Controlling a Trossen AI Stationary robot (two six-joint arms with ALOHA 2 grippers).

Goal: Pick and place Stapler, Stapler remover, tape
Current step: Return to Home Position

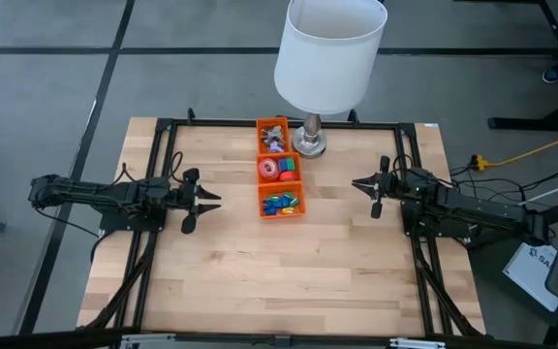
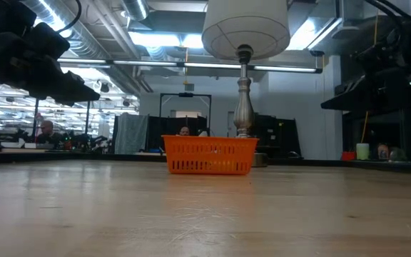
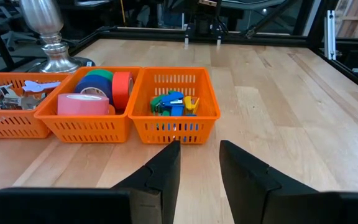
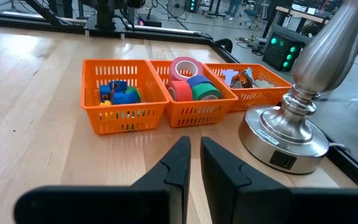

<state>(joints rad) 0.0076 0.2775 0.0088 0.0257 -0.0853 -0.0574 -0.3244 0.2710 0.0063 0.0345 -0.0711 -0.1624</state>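
Three orange mesh plastic baskets, rowed lengthwise toward a white-shaded silver lamp on the pale wooden table, hold small coloured staplers, coloured tape rolls and metal staple removers, midway between the slightly spread left gripper and the barely parted right gripper, with a lit workshop behind.

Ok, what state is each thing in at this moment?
left gripper: open, empty, above the left of the table.
right gripper: narrowly open, empty, above its right side.
staplers: lying in the end basket.
tape rolls: in the middle basket.
staple removers: in the third basket, beside the lamp.
lamp: upright.
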